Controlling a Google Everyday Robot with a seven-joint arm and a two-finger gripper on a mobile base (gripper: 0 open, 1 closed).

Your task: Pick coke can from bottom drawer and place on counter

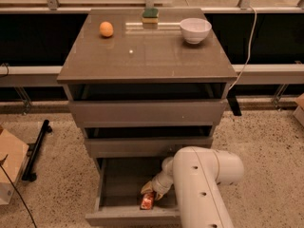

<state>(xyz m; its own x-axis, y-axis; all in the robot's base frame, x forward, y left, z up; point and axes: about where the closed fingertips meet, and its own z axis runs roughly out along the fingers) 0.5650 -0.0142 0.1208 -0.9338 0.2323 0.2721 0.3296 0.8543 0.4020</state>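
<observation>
The bottom drawer (114, 194) stands pulled open under two upper drawers. The coke can (147, 201), red, lies in it near the front, about at the centre. My white arm reaches down into the drawer from the lower right. My gripper (153, 190) sits right at the can's upper end, touching or nearly touching it. The counter (147, 56) is the glossy grey-brown top of the cabinet, above.
On the counter sit an orange fruit (106, 29) at back left, a green-yellow sponge (150, 15) at back centre and a white bowl (195, 30) at back right. A cardboard box (9, 167) and a black bar (37, 148) lie on the floor to the left.
</observation>
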